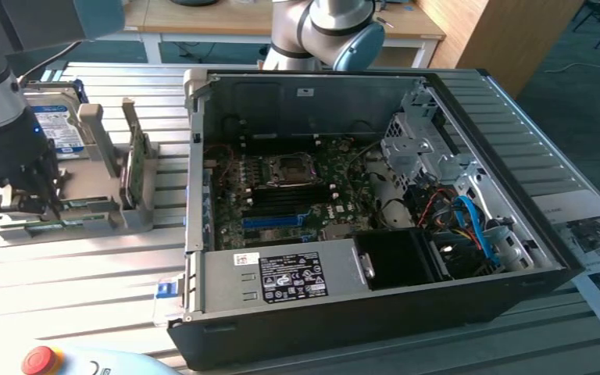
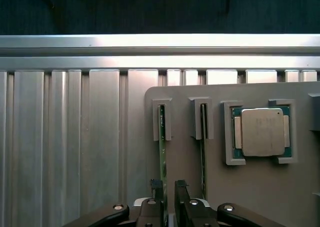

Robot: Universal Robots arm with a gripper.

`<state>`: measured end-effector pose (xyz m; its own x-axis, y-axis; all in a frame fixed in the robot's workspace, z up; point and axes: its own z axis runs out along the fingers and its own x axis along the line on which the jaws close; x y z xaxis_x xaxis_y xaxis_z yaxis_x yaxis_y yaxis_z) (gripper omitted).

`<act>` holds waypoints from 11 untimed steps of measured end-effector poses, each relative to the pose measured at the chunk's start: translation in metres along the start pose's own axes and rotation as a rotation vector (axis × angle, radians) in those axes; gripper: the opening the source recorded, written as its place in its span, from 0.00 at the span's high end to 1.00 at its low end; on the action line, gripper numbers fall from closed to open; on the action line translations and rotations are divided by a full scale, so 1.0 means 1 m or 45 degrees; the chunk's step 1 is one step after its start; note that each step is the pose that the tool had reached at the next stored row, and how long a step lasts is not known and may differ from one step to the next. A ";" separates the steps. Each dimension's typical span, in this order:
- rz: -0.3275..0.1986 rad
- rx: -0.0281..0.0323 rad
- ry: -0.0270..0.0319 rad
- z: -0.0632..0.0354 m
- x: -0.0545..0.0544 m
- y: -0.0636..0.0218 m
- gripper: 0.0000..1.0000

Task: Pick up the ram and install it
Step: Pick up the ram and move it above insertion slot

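Observation:
In the wrist view two ram sticks stand on edge in slots of a grey holder. One ram has its thin green edge running down to my gripper; the second stick is one slot over. My gripper is open with a narrow gap, and its fingers sit low at the first stick's end, the green edge close to one finger's inner side. In the exterior view my gripper hangs over the holder at that view's left, beside the open computer case.
A processor chip lies in a pocket of the holder beside the sticks. A silver hard drive with a blue label and a green board stand upright on the holder. Blue slots sit on the motherboard. A red stop button is near.

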<state>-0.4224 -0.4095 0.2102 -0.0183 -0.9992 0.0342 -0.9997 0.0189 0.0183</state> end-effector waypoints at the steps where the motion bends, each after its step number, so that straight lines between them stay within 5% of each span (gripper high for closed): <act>1: 0.000 -0.0001 0.0000 0.0009 0.000 0.0000 0.76; 11: 0.000 -0.0010 0.0006 0.0067 0.000 -0.0001 0.76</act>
<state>-0.4224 -0.4097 0.2035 -0.0182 -0.9992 0.0347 -0.9996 0.0189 0.0191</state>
